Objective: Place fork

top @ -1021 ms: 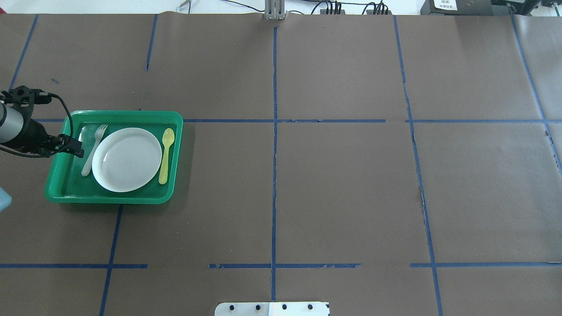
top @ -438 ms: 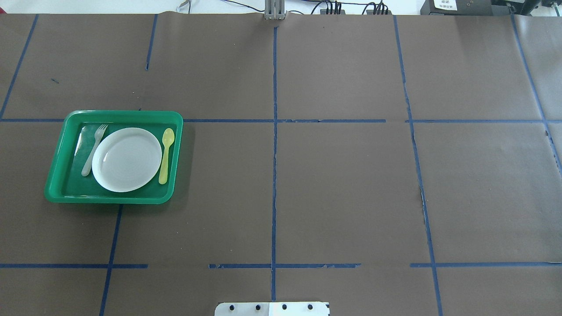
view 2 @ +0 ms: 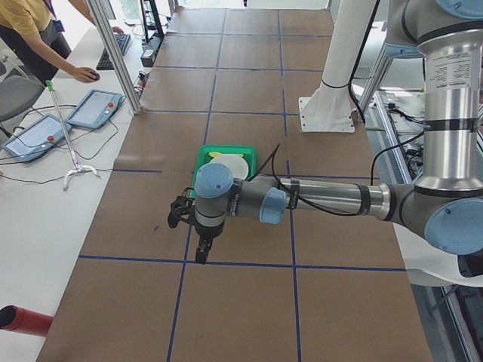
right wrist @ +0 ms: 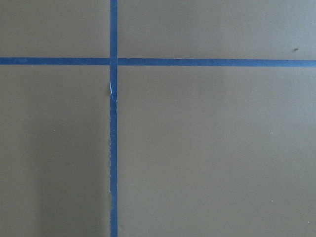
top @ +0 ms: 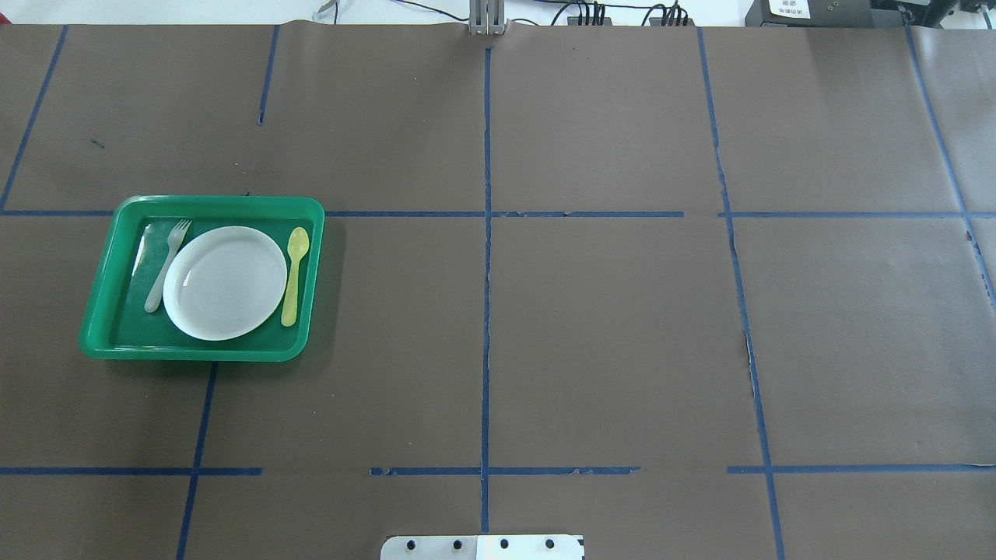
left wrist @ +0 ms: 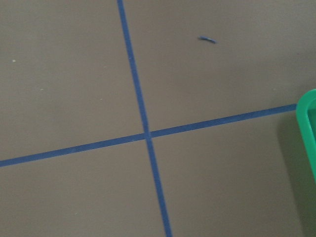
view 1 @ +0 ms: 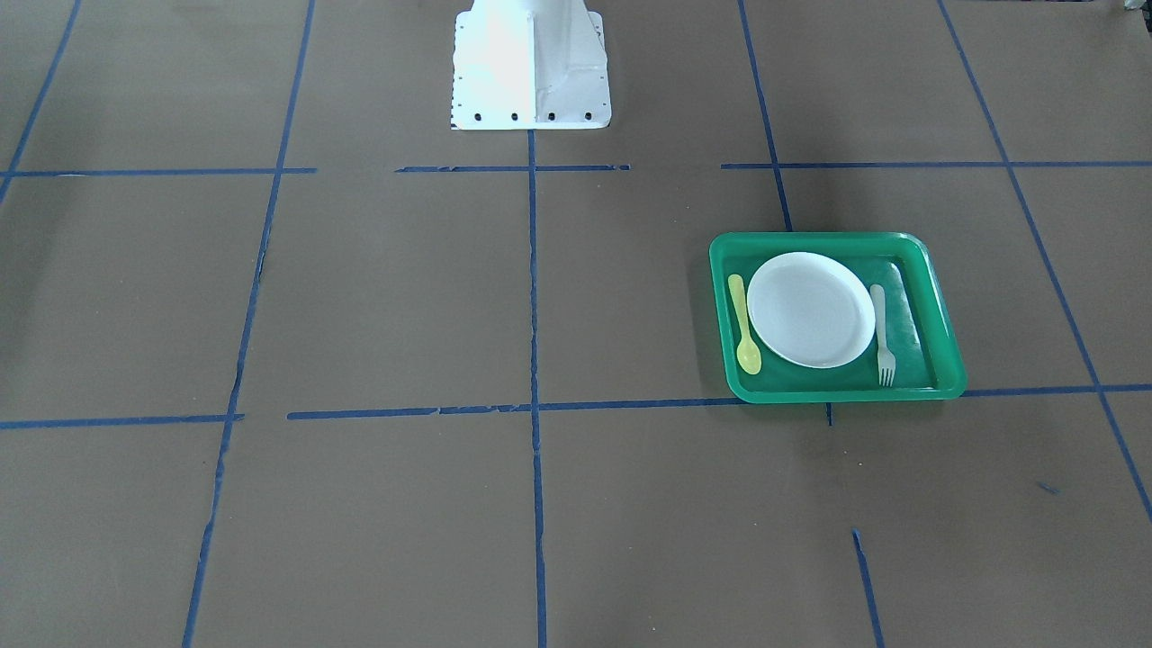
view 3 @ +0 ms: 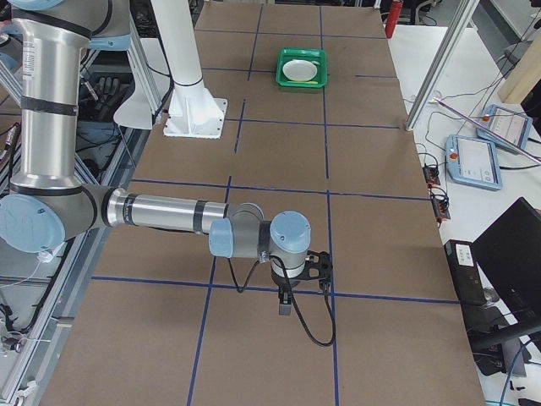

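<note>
The pale grey-white fork lies in the green tray, left of the white plate, tines toward the far side. It also shows in the front-facing view. My left gripper shows only in the exterior left view, hanging over the table on the near side of the tray, away from it; I cannot tell if it is open. My right gripper shows only in the exterior right view, far from the tray; I cannot tell its state.
A yellow spoon lies right of the plate in the tray. The left wrist view catches the tray's rim at its right edge. Blue tape lines cross the brown table cover. The robot base plate sits at the near edge.
The left arm, beside the tray's left edge one second ago, has drawn back out of the overhead view. The fork, plate and spoon have not moved.
</note>
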Available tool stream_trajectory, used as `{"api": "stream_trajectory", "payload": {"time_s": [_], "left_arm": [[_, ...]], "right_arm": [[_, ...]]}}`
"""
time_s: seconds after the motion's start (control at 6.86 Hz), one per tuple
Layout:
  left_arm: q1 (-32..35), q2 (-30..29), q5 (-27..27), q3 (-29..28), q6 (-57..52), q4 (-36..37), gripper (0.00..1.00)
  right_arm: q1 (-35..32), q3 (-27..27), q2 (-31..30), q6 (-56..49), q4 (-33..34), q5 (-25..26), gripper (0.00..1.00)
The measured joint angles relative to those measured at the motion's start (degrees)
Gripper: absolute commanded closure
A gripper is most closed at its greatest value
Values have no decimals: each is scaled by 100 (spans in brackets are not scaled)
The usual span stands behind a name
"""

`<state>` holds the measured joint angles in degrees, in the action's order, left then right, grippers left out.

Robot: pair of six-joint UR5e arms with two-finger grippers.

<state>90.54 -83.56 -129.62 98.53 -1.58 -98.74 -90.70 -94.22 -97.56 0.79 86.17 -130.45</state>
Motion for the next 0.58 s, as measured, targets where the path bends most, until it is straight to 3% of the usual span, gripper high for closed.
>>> {"api": "stream_trajectory", "payload": {"time_s": [0.58], "left_arm": [[74,99,-2,-12,-79,39,0]], "right_arm": [[0,0,0,0,4,-1,0]]}}
